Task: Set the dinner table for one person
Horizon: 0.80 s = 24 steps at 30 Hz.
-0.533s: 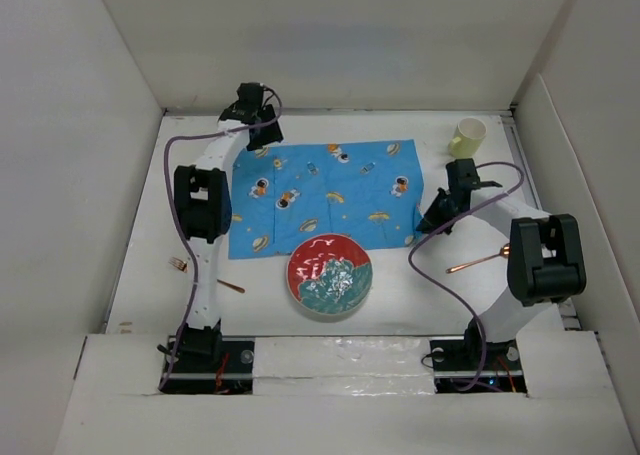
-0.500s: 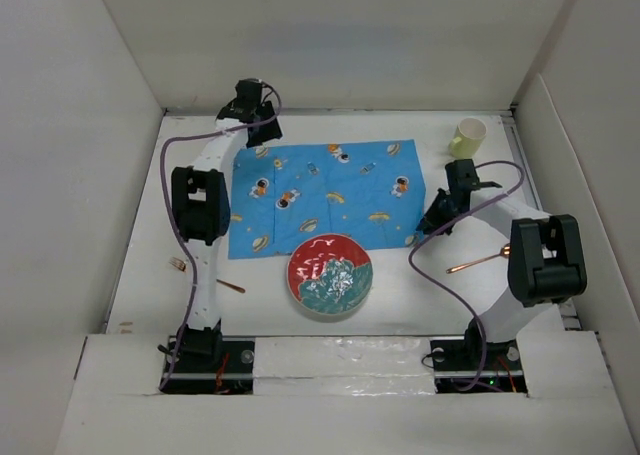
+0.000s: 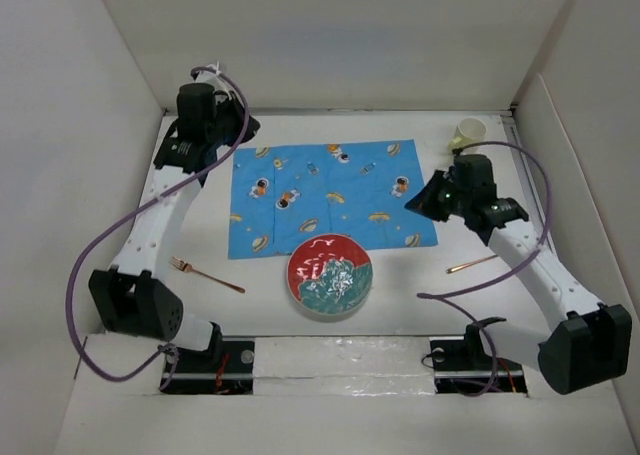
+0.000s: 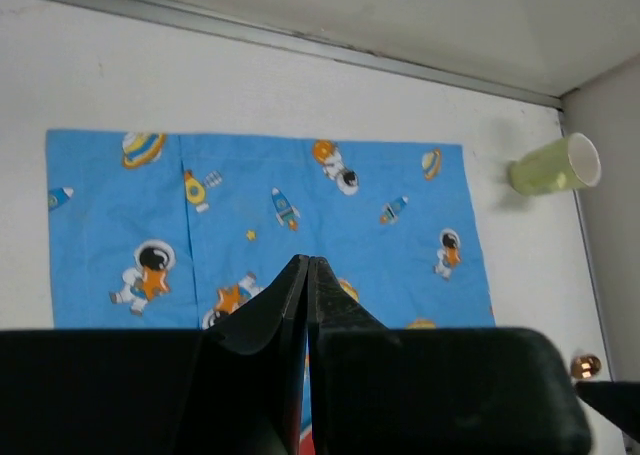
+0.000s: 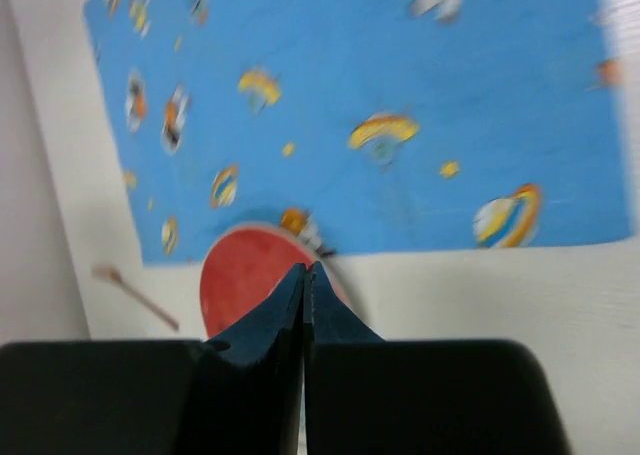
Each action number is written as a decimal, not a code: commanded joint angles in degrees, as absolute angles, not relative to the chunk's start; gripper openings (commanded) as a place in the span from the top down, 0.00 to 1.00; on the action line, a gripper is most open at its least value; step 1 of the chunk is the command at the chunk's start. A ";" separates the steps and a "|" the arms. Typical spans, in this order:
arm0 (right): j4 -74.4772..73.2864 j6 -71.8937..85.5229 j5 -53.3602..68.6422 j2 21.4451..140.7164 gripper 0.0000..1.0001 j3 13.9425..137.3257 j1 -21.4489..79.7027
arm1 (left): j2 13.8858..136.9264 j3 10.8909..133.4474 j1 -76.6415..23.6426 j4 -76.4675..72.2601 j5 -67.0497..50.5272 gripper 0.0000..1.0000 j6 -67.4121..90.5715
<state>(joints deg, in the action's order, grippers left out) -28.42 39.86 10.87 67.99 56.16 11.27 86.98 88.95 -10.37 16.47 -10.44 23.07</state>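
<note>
The dinner table (image 3: 420, 305) is a matte white surface. A blue space-print placemat (image 3: 330, 190) lies flat on its middle. A red and teal plate (image 3: 330, 275) overlaps the mat's near edge. A copper fork (image 3: 207, 274) lies to the plate's left, a copper spoon (image 3: 472, 264) to its right. A pale green cup (image 3: 468, 133) stands at the far right. My left gripper (image 3: 243, 127) hovers shut and empty by the mat's far left corner. My right gripper (image 3: 420, 201) hangs shut and empty over the mat's right edge.
White walls enclose the table on three sides. From the left wrist I see the placemat (image 4: 260, 215), the cup (image 4: 555, 165) and the spoon's tip (image 4: 585, 365). The blurred right wrist view shows the plate (image 5: 240, 285), the fork (image 5: 135, 295) and the placemat (image 5: 380, 105).
</note>
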 commanded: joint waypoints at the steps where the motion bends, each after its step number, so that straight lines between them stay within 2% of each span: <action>1: -25.06 39.10 21.43 68.03 0.95 50.47 18.96 | 79.39 80.97 -10.20 14.95 -15.37 1.00 23.90; 2: -23.66 39.37 21.62 68.46 0.85 47.40 21.07 | 77.36 76.94 -10.20 14.07 -15.99 1.00 24.60; 3: -22.77 39.98 21.53 69.08 0.63 46.24 22.92 | 73.34 74.99 -10.20 13.63 -17.21 1.00 24.96; 4: -22.07 41.47 21.36 70.30 0.52 45.10 26.25 | 71.39 73.32 -10.72 13.28 -17.92 1.00 25.22; 6: -19.00 42.88 22.15 72.15 0.38 42.37 28.82 | 66.65 69.27 -10.72 13.09 -18.98 0.91 26.01; 8: -15.49 45.00 22.23 75.04 0.36 40.97 31.11 | 64.44 66.72 -10.72 14.32 -19.51 0.79 25.93; 9: -13.90 45.44 23.11 76.36 0.36 39.48 31.11 | 62.60 66.10 -10.72 14.85 -19.42 0.71 25.75; 12: -10.55 45.70 26.71 81.55 0.39 38.59 31.64 | 60.39 63.99 -10.72 17.05 -19.08 0.65 25.14; 14: -7.93 45.62 28.65 83.92 0.44 38.41 32.26 | 59.51 63.02 -10.72 18.54 -18.46 0.64 24.79; 17: -3.01 47.54 29.26 87.79 0.59 36.83 32.26 | 58.45 62.49 -10.72 18.99 -17.75 0.63 24.61; 21: 5.26 51.15 30.23 91.31 0.67 33.41 32.26 | 58.53 64.15 -10.72 20.56 -16.79 0.62 24.08; 23: 9.03 52.90 29.71 92.02 0.78 31.12 32.26 | 59.06 65.64 -10.72 21.88 -16.44 0.61 23.47; 24: 9.84 53.17 29.71 92.20 0.93 30.68 32.26 | 59.32 66.18 -10.72 22.32 -15.91 0.61 23.29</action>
